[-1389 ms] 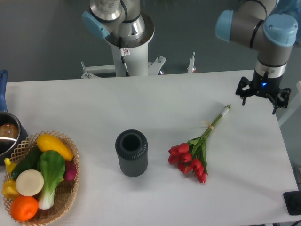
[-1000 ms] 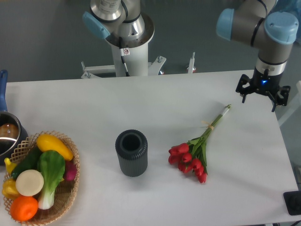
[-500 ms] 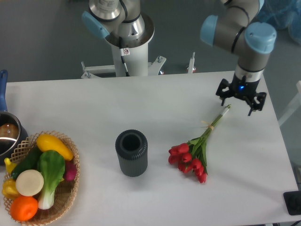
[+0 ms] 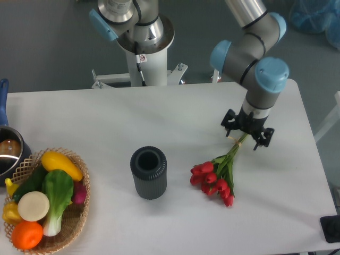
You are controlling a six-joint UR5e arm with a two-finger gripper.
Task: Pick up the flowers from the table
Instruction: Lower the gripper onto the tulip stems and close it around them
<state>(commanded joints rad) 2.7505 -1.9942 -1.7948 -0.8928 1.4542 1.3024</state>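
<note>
Matt surfaces, woven wicker

The table (image 4: 159,117) is smooth matt white; the ribbed vase (image 4: 149,172) matt dark grey; the basket (image 4: 79,215) rough woven wicker.

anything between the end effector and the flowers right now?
Nothing visible. The end effector hangs open directly over the stem end of the flowers, which lie on the table. The dark vase stands apart, off to the side.

a dark grey floor (image 4: 48,48) fills the space behind the tabletop, evenly lit with soft shadows. a white pedestal (image 4: 147,66) stands at the far edge on a metal bracket base (image 4: 101,79). a crumpled blue plastic sheet (image 4: 313,13) lies in the upper right corner.
</note>
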